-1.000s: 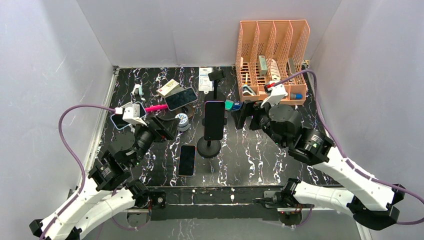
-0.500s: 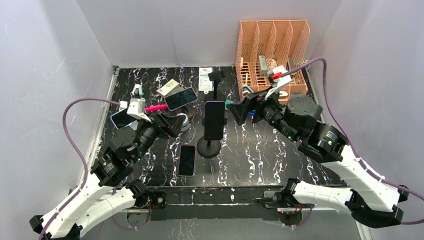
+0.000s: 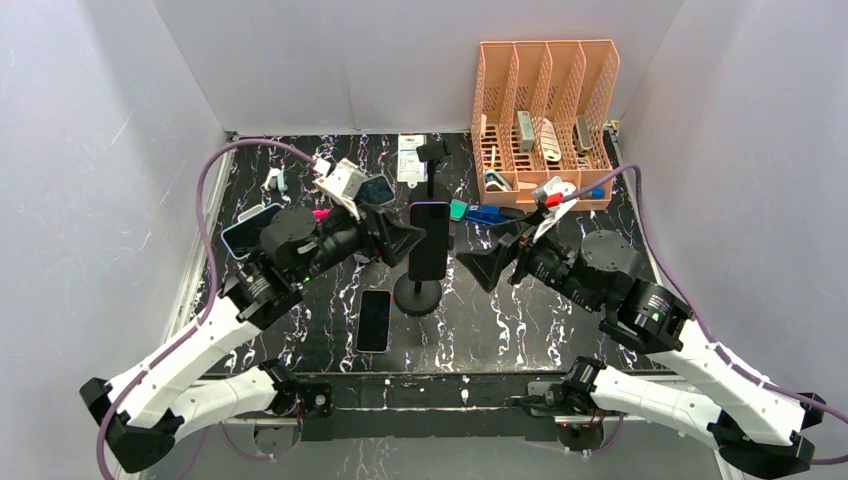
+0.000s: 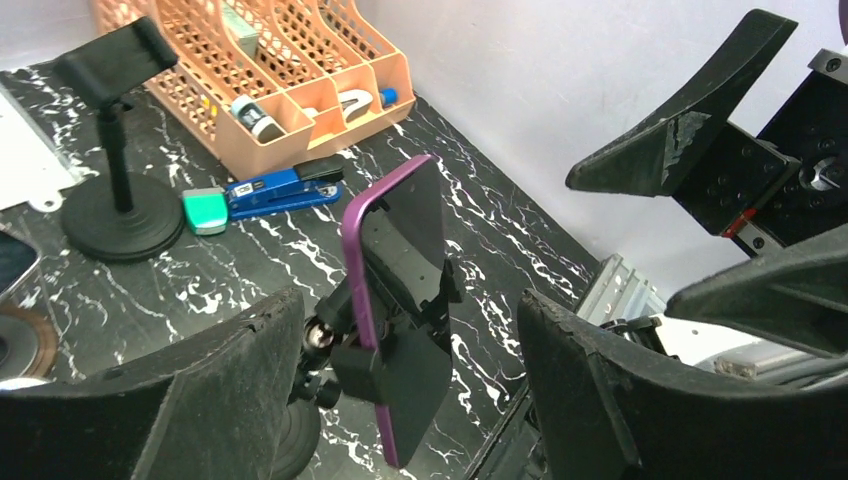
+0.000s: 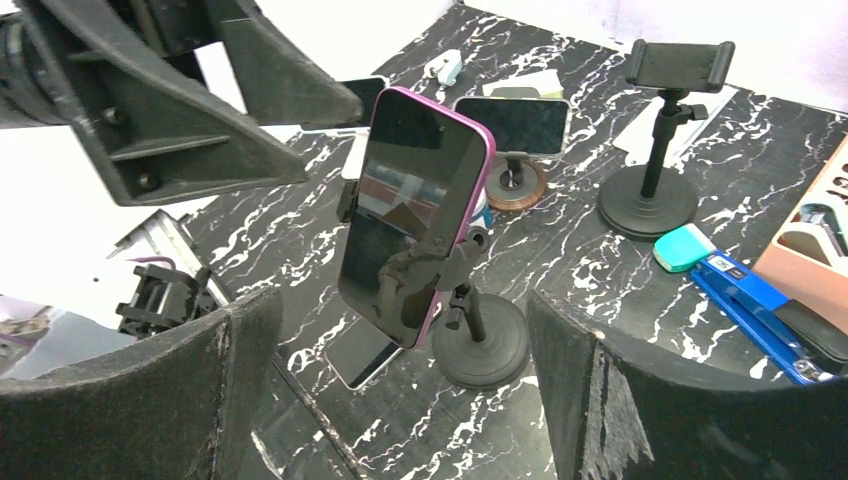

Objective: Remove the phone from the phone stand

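**A:** Top view: phone [image 3: 429, 240] sits upright, clamped in the stand [image 3: 418, 296], mid-surface. Left tool [image 3: 405, 240] and right tool [image 3: 480, 268] flank it, both spread wide, holding nothing.

**B:** Risks?

**A:** Left wrist view: tools crowd each other; collision likely. Right wrist view: a lopsided pull may tip the stand onto the spare phone [image 5: 360, 362]. Second stand [image 5: 650, 195] and stapler [image 5: 755, 298] lie beyond.
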Motion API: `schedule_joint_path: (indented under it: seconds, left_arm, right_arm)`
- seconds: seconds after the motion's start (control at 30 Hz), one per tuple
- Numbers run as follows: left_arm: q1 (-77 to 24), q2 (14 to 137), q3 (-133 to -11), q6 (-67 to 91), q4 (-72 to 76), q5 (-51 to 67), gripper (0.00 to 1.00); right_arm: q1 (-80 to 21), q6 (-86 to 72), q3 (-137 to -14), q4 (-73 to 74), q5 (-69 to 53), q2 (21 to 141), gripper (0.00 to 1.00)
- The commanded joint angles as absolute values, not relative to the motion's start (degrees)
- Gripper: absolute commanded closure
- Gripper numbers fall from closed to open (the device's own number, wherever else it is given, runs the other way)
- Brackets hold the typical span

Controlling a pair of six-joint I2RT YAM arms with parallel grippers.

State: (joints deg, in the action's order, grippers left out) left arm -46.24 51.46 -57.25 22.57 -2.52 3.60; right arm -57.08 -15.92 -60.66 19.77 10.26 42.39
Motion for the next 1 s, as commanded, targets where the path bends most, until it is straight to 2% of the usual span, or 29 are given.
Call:
schedule_joint_path:
  seconds: [0.0, 0.43, 0.7, 0.97]
  left_arm:
    - [-46.2, 56.9, -61.3, 21.3, -0.3, 9.7, 0.28]
    - [-43.2, 62.4, -62.4, 26.8, 4.5, 13.4, 0.35]
    - [-34.7, 62.1, -57.2, 36.4, 12.7, 21.4, 0.42]
    - [-33.9, 63.5, -56.4, 37.9, 15.3, 25.2, 0.47]
  right_arm:
    - [-57.2, -18.5, -57.5, 14.5, 8.2, 40.6, 0.04]
    - [-57.2, -20.8, -51.6, 10.2, 2.0, 39.0, 0.04]
    - [-57.1, -21.2, -51.5, 9.8, 2.3, 40.1, 0.04]
    - [-57.2, -21.0, -52.2, 10.5, 4.1, 40.9, 0.04]
